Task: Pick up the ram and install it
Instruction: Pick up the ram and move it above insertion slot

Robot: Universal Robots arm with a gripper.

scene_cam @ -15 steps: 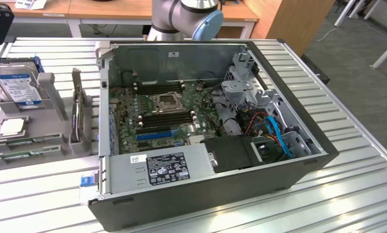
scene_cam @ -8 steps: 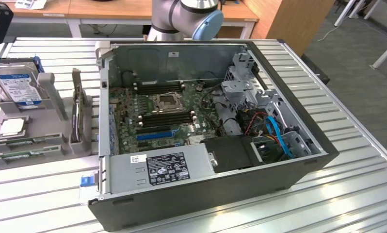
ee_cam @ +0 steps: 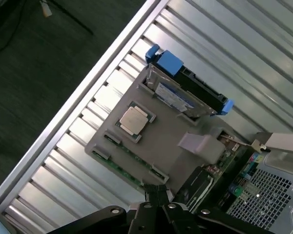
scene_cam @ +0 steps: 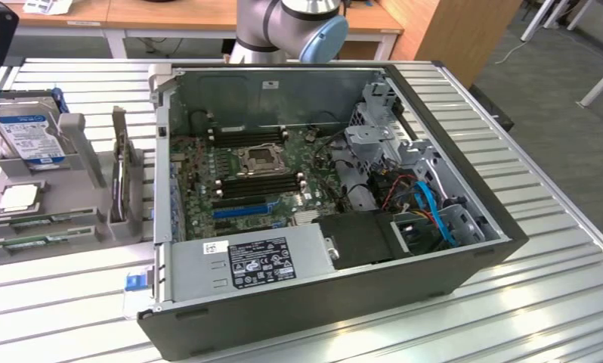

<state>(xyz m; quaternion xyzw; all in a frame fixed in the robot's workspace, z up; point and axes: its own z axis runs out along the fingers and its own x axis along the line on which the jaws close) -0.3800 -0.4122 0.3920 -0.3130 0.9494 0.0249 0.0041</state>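
Gripper [ee_cam: 158,194] shut, black fingers pinched together, nothing between them that I can see. Ribbed metal table [scene_cam: 543,318] carries the open steel PC case [scene_cam: 281,333] and a grey plastic tray [ee_cam: 171,141]. Ram [ee_cam: 124,168], a thin green stick, stands on its long side along the tray's edge, near the fingertips.

Exterior view: high, off the arm, angled down over the open computer case [scene_cam: 281,318] on the slatted desk [scene_cam: 543,287], mid-range. Wrist view: close, looking past the gripper [ee_cam: 158,194] down onto the grey parts tray [ee_cam: 171,146]. Shared: grey parts tray, hard drive [ee_cam: 178,97], computer case corner.
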